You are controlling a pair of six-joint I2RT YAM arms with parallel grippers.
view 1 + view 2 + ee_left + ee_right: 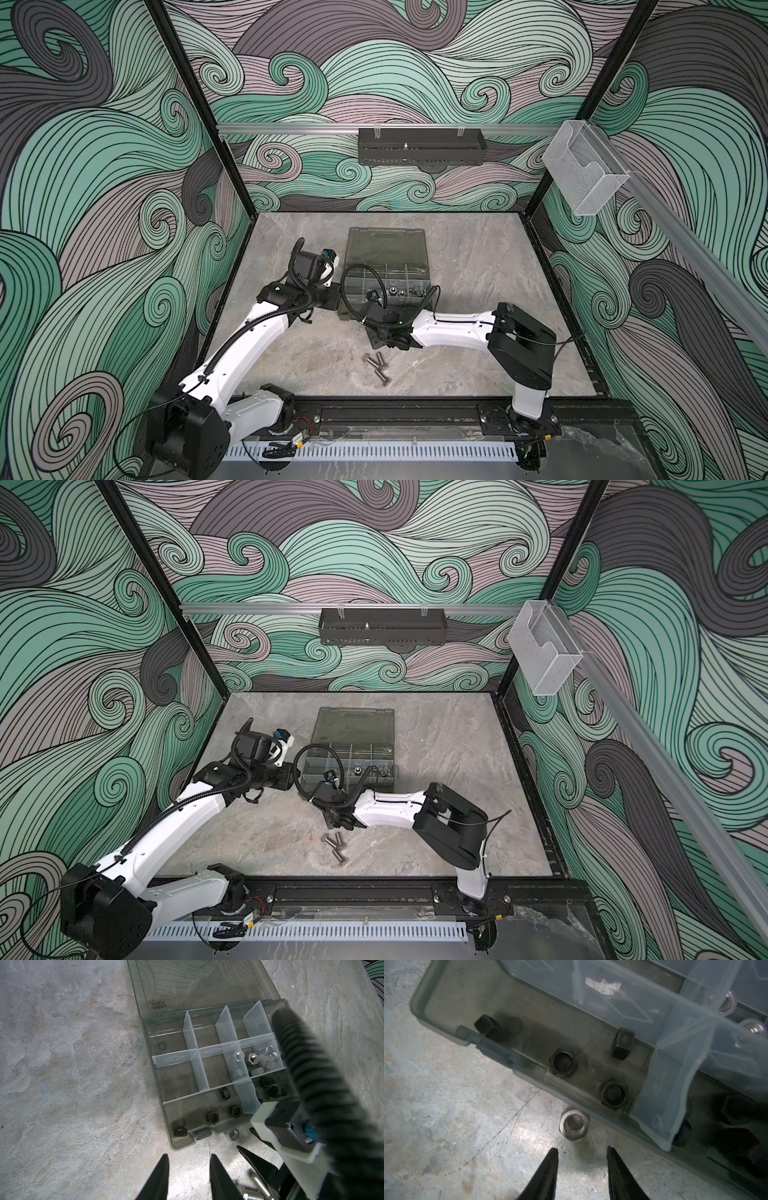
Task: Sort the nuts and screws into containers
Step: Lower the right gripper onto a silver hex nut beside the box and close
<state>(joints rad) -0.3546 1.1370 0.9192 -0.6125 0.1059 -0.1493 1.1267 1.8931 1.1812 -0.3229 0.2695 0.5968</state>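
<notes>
The smoky-grey case point(386, 245) lies open mid-table in both top views, its containers point(176, 1076) split by clear dividers. Black nuts point(563, 1062) sit in the long front compartment. Silver nuts point(252, 1057) are in another, and black screws point(737, 1109) in the one beside them. One silver nut point(574, 1126) rests on the table against the case's front wall. Just short of it, my right gripper point(582, 1151) stands open and empty. My left gripper point(190, 1159) is open, empty, near the case's front left corner. Three silver screws point(374, 365) lie on the table in front.
On the back wall hangs a black perforated tray point(422, 145), and a white wire-mesh basket point(584, 170) is on the right wall. The arms' base rail point(395, 415) runs along the table's front edge. My two grippers are close together by the case front.
</notes>
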